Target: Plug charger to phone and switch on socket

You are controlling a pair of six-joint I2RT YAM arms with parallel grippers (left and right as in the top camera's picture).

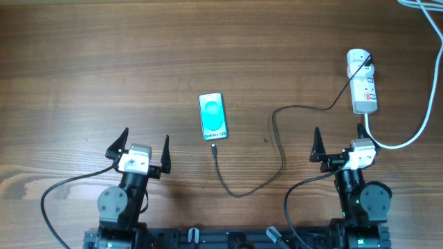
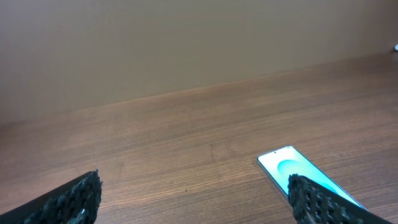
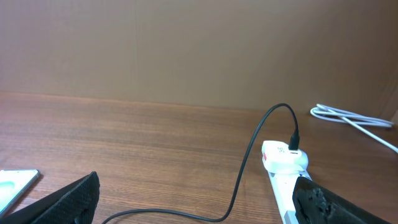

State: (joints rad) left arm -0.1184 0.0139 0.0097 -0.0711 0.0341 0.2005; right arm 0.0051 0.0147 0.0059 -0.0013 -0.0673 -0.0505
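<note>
The phone (image 1: pixel 212 116) lies face up mid-table, teal screen lit; the left wrist view shows it (image 2: pixel 292 170) partly behind my right-hand finger. The charger (image 1: pixel 279 149), a thin black cable, runs from the socket (image 1: pixel 361 81) at the back right, loops toward the front, and ends with its tip (image 1: pixel 214 146) just in front of the phone, unplugged. My left gripper (image 1: pixel 146 138) stands open at the front left, empty. My right gripper (image 1: pixel 338 135) stands open at the front right, just in front of the socket (image 3: pixel 283 158), nothing between its fingers.
A thicker white cable (image 1: pixel 415 131) leaves the socket's near end and curves up the right table edge toward the far corner (image 3: pixel 348 116). A plain wall rises behind the table's far edge in both wrist views.
</note>
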